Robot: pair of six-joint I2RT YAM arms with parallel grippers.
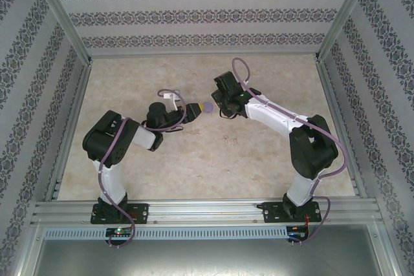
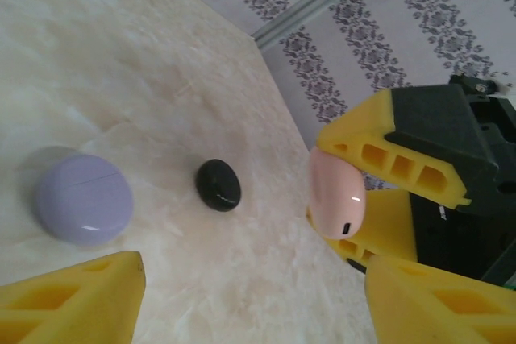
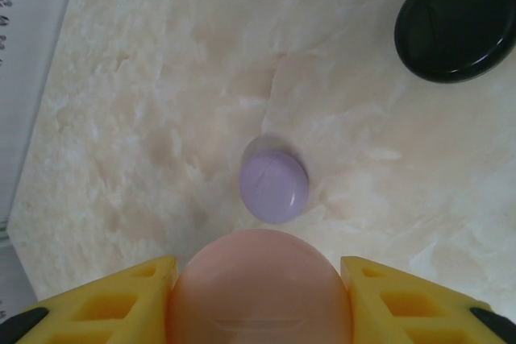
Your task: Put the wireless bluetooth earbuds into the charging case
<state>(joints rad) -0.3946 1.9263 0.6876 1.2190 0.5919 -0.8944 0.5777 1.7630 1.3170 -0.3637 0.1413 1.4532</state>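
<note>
My right gripper (image 3: 258, 273) is shut on a closed pale pink charging case (image 3: 260, 292), one yellow finger on each side, held above the table. The left wrist view shows that pink case (image 2: 336, 196) from the side, gripped between the right arm's yellow fingers (image 2: 387, 159). My left gripper (image 2: 258, 312) is open with nothing between its fingers, facing the pink case. On the table lie a closed purple case (image 3: 274, 187) (image 2: 83, 199) and a closed black case (image 3: 455, 22) (image 2: 218, 184). The earbuds are out of view. In the top view, the left gripper (image 1: 194, 108) and right gripper (image 1: 221, 109) nearly meet.
The marble-patterned table (image 1: 194, 159) is bounded by metal rails and patterned walls (image 1: 194, 17). Both arms reach toward the table's middle. Bare surface lies in front of and behind the grippers.
</note>
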